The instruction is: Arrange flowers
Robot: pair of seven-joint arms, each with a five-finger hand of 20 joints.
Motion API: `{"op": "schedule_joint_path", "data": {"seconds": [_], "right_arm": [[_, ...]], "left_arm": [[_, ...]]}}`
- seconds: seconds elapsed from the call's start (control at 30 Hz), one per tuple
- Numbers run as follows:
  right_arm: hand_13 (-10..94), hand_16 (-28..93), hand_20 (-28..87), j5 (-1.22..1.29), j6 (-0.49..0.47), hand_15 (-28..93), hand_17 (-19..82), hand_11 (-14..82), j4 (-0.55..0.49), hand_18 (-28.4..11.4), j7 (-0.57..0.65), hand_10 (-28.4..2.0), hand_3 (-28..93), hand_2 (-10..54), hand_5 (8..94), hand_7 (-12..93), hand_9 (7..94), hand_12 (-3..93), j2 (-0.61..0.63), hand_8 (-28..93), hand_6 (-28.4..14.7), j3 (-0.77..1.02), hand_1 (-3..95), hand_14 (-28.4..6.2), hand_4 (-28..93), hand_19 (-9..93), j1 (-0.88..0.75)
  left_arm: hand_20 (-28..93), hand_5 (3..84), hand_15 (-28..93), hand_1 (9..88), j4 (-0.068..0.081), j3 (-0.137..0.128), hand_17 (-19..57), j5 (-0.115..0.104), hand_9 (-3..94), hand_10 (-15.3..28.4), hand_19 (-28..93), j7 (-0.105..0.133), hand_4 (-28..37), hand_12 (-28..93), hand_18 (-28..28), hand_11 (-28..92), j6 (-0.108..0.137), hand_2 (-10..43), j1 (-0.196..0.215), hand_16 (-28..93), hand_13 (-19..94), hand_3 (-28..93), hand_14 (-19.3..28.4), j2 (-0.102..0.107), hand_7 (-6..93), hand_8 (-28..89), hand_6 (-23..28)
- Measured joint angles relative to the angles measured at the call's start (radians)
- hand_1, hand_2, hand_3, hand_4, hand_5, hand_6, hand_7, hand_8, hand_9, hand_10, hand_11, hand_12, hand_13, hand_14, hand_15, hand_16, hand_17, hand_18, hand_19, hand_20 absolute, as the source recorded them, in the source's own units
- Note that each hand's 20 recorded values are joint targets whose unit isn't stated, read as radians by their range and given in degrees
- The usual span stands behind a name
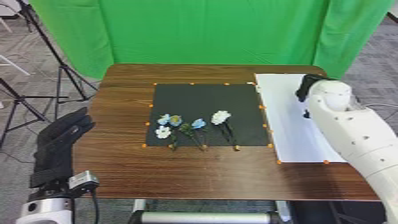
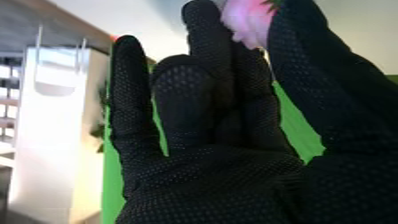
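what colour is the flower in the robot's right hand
Pink. The flower in the right hand shows best in the right wrist view.

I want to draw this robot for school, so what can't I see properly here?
- Pink flower, right wrist view: partly cut off by the top edge.
- Right hand, head view: partly behind its own white arm.
- Big white flower, head view: petals too small to count.
- Left arm, head view: cut off by the bottom edge.
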Motion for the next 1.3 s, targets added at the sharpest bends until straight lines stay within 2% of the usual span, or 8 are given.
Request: {"op": "schedule_joint_path", "data": {"seconds": [0.3, 0.47, 0.67, 1.03, 1.3], "right_arm": [[75, 19, 0, -0.001, 0.047, 82, 30, 16.4, -0.006, -17.5, 0.042, -5.4, 74, -9.5, 66.5, 41, 80.9, 34.1, 0.005, -6, 0.7, -0.014, 51.7, -4.4, -28, 87, -0.017], [78, 20, 0, 0.006, 0.109, 81, 31, 16.9, -0.003, -17.3, 0.062, -4.4, 73, -9.5, 72.5, 41, 86.2, 36.3, 0.007, -4, 2.3, -0.035, 52.5, -3.6, -28, 88, -0.024], [80, 21, -1, 0.019, 0.176, 81, 32, 17.0, -0.003, -17.2, 0.084, -4.2, 74, -9.5, 75.9, 39, 89.0, 37.2, 0.011, -2, 2.2, -0.057, 52.7, -3.3, -28, 88, -0.031], [81, 21, -2, 0.06, 0.291, 80, 32, 16.6, -0.022, -17.1, 0.111, -4.3, 75, -9.5, 78.2, 36, 90.2, 38.0, 0.045, 0, 1.6, -0.133, 52.6, -3.1, -28, 89, -0.029], [82, 22, -2, 0.066, 0.339, 80, 32, 16.3, -0.102, -17.1, 0.08, -4.4, 76, -9.5, 78.7, 36, 90.6, 38.1, 0.088, 1, 1.7, -0.168, 52.7, -3.1, -28, 89, -0.031]], "left_arm": [[12, 40.7, 66, 27.8, 0.0, 0.002, -12.9, -0.002, 31.8, 19.1, 52, 0.002, -17.0, 10, 18.7, 42, 0.0, 3.5, 0.0, -17, 19, 82, 23.8, 0.001, 20.9, -12, 10.9], [12, 40.6, 66, 27.8, 0.0, 0.005, -12.9, -0.003, 31.8, 19.1, 52, 0.003, -17.0, 10, 18.8, 42, 0.0, 3.6, 0.0, -17, 19, 82, 23.8, 0.002, 20.9, -12, 10.9], [12, 40.6, 66, 27.8, 0.0, 0.005, -12.8, -0.004, 31.7, 19.1, 52, 0.003, -17.0, 10, 18.8, 42, 0.001, 3.6, 0.0, -17, 19, 82, 23.8, 0.003, 21.0, -12, 10.9], [12, 40.6, 66, 27.9, 0.0, 0.011, -12.8, -0.02, 31.8, 19.1, 52, 0.014, -16.9, 10, 18.7, 42, 0.005, 3.7, 0.004, -17, 19, 82, 23.9, 0.027, 20.9, -12, 10.9], [12, 40.7, 66, 27.9, 0.0, 0.011, -12.8, -0.026, 31.8, 19.1, 52, 0.017, -16.9, 10, 18.8, 42, 0.009, 3.7, 0.008, -17, 19, 82, 23.9, 0.036, 20.9, -12, 10.9]]}}
